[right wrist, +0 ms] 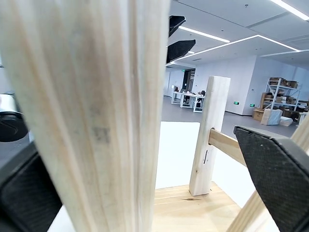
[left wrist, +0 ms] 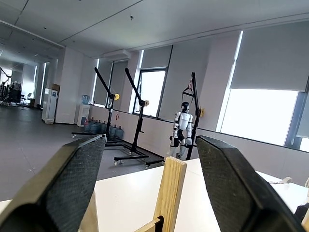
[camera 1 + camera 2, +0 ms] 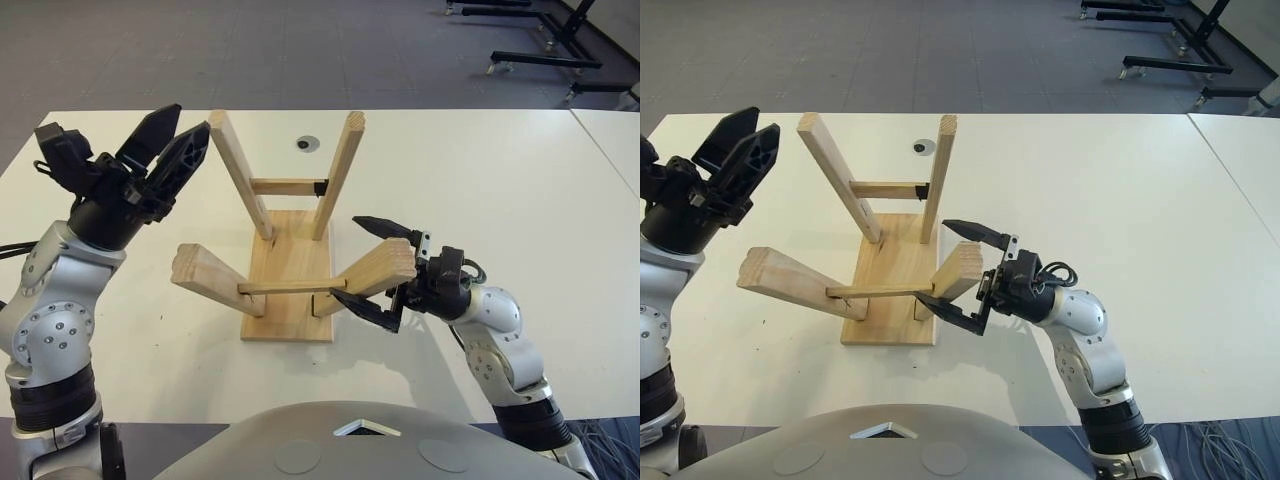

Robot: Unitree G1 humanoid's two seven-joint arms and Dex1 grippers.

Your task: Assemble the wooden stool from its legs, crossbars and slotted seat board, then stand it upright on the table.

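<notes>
The white table (image 3: 520, 200) carries the stool, which is upside down near the middle of it. Its seat board (image 3: 295, 255) lies flat on the table top and the four legs point up and outward. The far-left leg (image 3: 238, 172) and the far-right leg (image 3: 338, 172) are joined by the far crossbar (image 3: 285, 186). The near-left leg (image 3: 205, 275) and the near-right leg (image 3: 375, 272) lean strongly to the sides and are joined by the thin near crossbar (image 3: 290, 287). The left gripper (image 3: 192, 117) is raised above the table just beside the top of the far-left leg, its fingers spread apart with nothing between them. The right gripper (image 3: 345, 255) is raised above the table, its fingers wide apart on both sides of the near-right leg; whether they touch the wood I cannot tell. Behind the stool there is a small round hole (image 3: 307, 143) in the table.
</notes>
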